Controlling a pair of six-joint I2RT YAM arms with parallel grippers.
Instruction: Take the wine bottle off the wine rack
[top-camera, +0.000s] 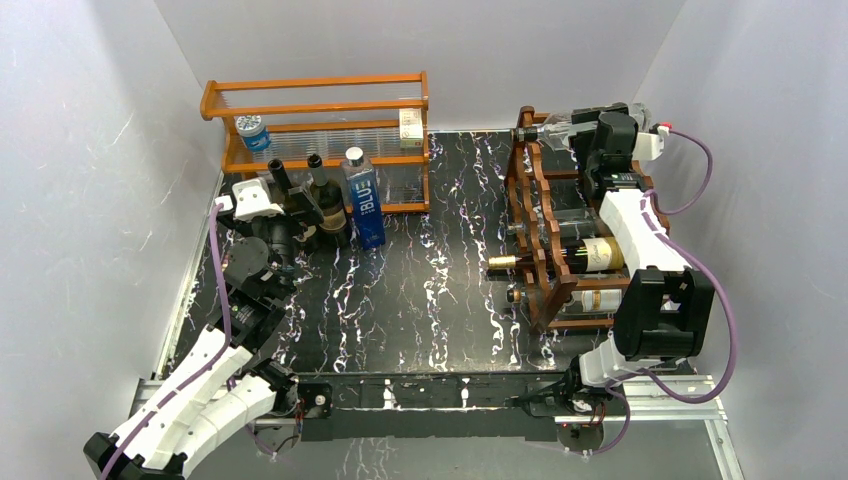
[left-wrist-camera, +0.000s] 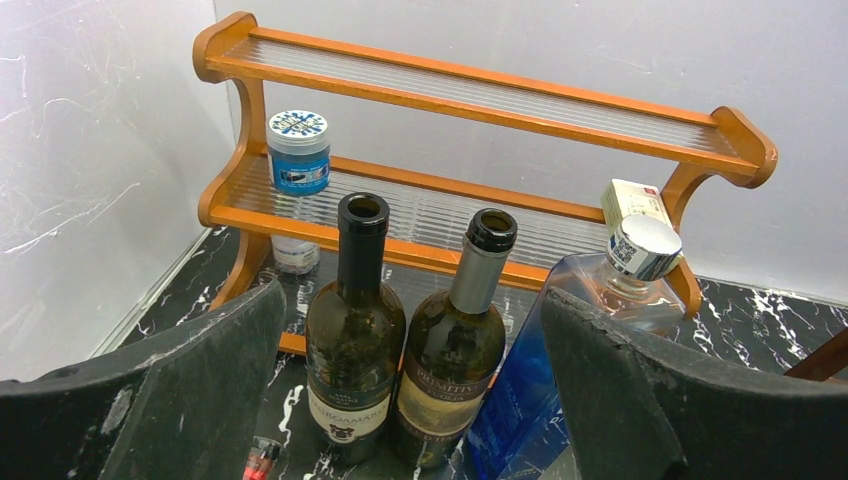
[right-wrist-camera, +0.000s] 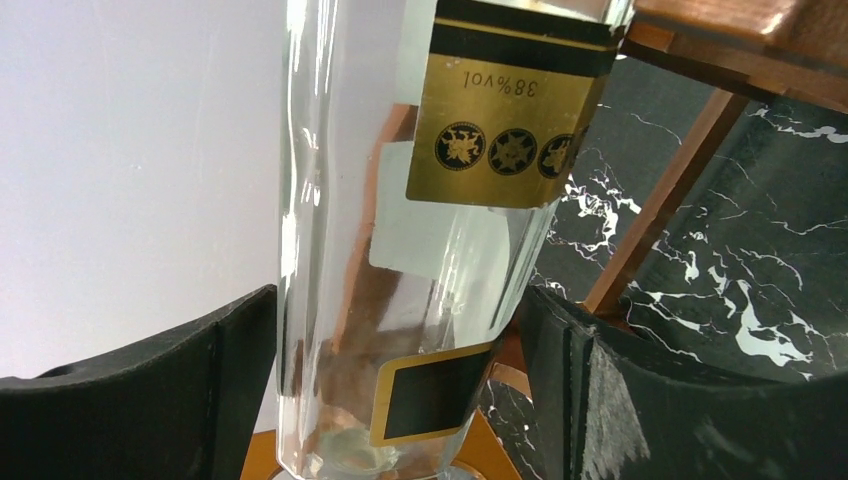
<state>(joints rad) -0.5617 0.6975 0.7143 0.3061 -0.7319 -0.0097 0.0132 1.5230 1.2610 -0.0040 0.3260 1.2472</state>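
Right gripper (right-wrist-camera: 400, 300) straddles wine bottle (right-wrist-camera: 340, 180) atop wine rack (top-camera: 535, 175), 1 o'clock; clamp unconfirmed, glass may slip. Left gripper (left-wrist-camera: 415, 305) spread.

The wine bottle (right-wrist-camera: 340, 200) runs past the view's top edge.

An orange wooden shelf (left-wrist-camera: 480, 95) with clear slats stands at the back of a black marbled counter (top-camera: 420, 300). A blue-lidded jar (left-wrist-camera: 298, 150) and a small box (left-wrist-camera: 635, 203) sit on its second tier. In front stand a black-necked bottle (left-wrist-camera: 355, 330), a grey-necked bottle (left-wrist-camera: 455, 345) and a blue bottle (left-wrist-camera: 515, 390), close together.
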